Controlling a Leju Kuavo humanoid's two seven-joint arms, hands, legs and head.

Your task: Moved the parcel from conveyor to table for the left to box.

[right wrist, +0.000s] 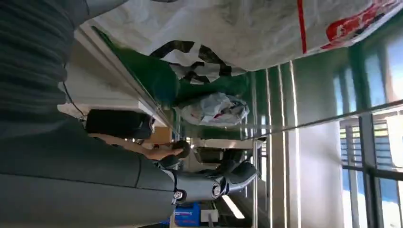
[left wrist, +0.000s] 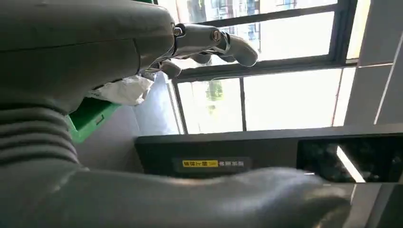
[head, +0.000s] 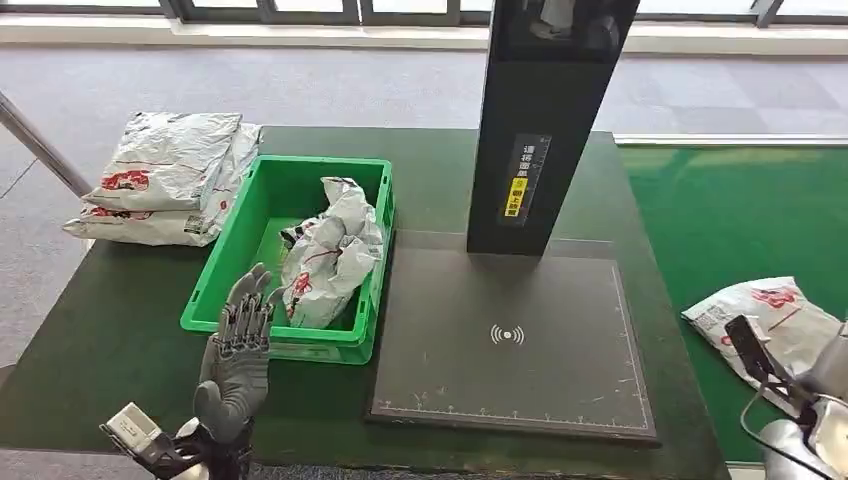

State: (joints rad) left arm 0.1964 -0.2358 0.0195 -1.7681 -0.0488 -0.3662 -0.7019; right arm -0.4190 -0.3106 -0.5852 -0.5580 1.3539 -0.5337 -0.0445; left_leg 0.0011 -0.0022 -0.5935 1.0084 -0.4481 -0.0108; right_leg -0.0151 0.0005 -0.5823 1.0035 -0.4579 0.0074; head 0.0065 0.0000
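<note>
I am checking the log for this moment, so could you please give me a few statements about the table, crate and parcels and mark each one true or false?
1. The green crate holds a crumpled white parcel. True.
2. The left hand grips a parcel. False: it is raised beside the crate's near wall, fingers apart, holding nothing.
3. Two flat white parcels lie stacked on the table to the left of the crate. True.
4. A parcel lies on the dark scanning pad. False: the pad is bare.
5. A white parcel lies on the green conveyor at the right, near the right arm. True.
</note>
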